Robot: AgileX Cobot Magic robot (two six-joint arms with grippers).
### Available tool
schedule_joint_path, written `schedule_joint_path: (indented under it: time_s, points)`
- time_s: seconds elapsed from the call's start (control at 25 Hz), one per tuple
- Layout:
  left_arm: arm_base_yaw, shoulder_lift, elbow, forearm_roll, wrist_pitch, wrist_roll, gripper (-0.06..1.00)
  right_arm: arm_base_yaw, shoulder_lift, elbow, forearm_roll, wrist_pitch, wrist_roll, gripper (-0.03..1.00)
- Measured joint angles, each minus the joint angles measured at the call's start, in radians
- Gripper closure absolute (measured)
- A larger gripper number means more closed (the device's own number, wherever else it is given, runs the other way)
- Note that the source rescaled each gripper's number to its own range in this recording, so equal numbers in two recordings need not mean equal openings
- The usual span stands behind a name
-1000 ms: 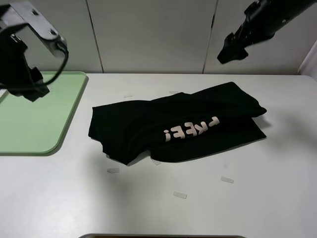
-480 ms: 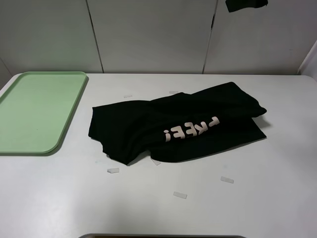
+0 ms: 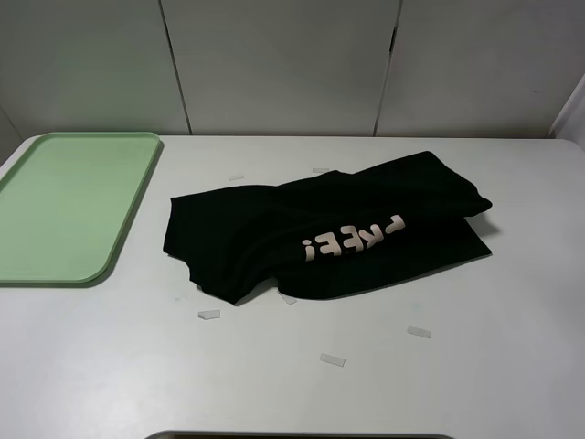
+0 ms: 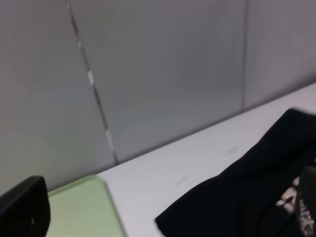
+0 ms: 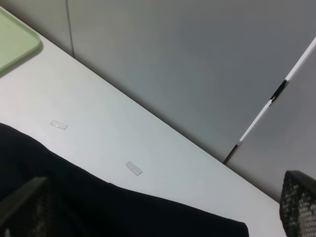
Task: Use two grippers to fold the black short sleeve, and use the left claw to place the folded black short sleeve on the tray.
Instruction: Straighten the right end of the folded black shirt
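While left gripper (image 4: 165, 212) and right gripper (image 5: 163, 207) hang clear, jaws spread, empty, black short sleeve (image 3: 320, 229) lies rumpled at centre of table (image 3: 475, 375), tray (image 3: 64, 210) at its 9 o'clock, apart. Risk: skewed layers; pinching top layer only likely unfolds bundle.

One black short sleeve (image 3: 265, 229), one tray (image 3: 64, 210), six small clear strips (image 3: 333, 360) (one partly hidden).

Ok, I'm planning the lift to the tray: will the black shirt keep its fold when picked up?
Probably not: the black short sleeve lies in soft, rumpled layers, so it would likely droop and unfold. Pushed, it would probably bunch rather than slide.
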Motion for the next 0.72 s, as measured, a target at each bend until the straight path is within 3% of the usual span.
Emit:
schedule_joint_path:
  time_s: [0.32, 0.72]
  points:
    - [0.000, -0.251, 0.144, -0.017, 0.035, 0.000, -0.06, 0.000, 0.000, 0.000, 0.001, 0.001, 0.001, -0.03]
    - [0.000, -0.255, 0.356, -0.021, 0.111, 0.000, -0.06, 0.000, 0.000, 0.000, 0.002, 0.001, 0.001, -0.03]
